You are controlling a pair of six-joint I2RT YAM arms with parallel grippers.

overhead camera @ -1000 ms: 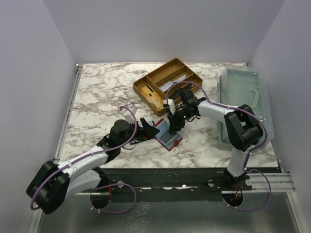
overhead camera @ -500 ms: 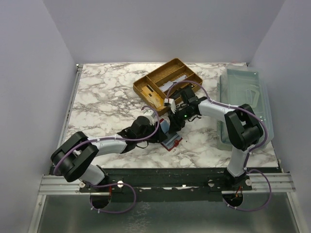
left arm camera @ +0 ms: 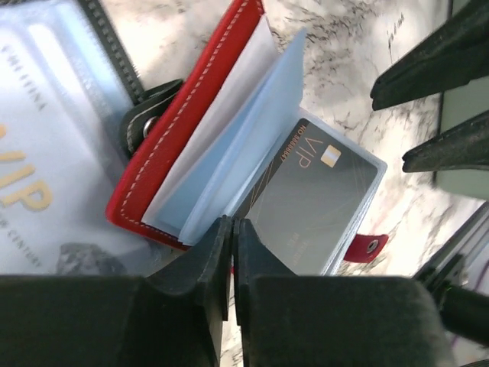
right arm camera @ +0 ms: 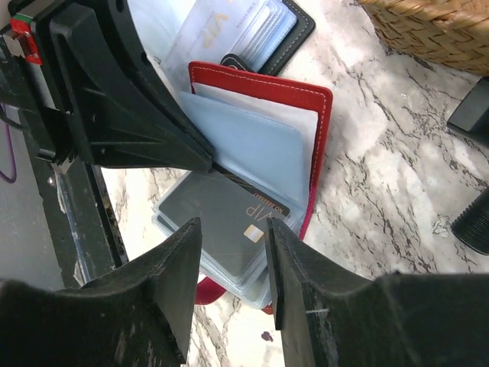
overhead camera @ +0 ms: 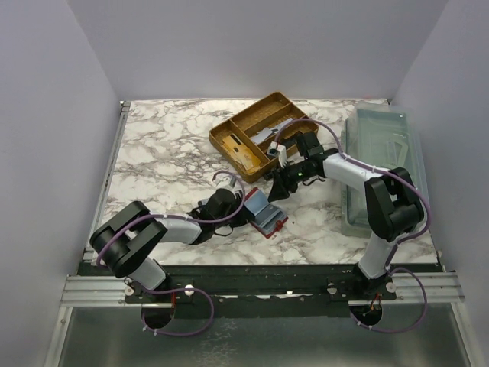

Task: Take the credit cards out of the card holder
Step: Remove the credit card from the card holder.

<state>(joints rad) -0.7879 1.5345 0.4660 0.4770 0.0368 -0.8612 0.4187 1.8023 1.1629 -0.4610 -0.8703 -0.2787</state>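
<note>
Two jobs here: my left gripper (left arm camera: 231, 237) clenches the card holder (left arm camera: 191, 115) by its sleeve edge, my right gripper (right arm camera: 233, 229) hangs released over a credit card (left arm camera: 313, 191). Reckon it pinches that next.

A white-and-grey marble-patterned table (overhead camera: 160, 153) fills the middle of a small booth, seen from above under soft, even light that throws only faint shadows. Plain pale lavender-grey walls close it in on three sides: the back wall (overhead camera: 252, 46) meets the table's far edge, while the left wall (overhead camera: 46, 138) and the right wall (overhead camera: 462, 115) flank its sides. A thin metal strip (overhead camera: 108, 172) runs along the table's left edge. At the near edge lies a silver slotted metal rail (overhead camera: 99, 289), and below it a dull brushed metal sheet (overhead camera: 267, 344) spans the bottom of the overhead view. The wrist views show the same veined marble close up.
</note>
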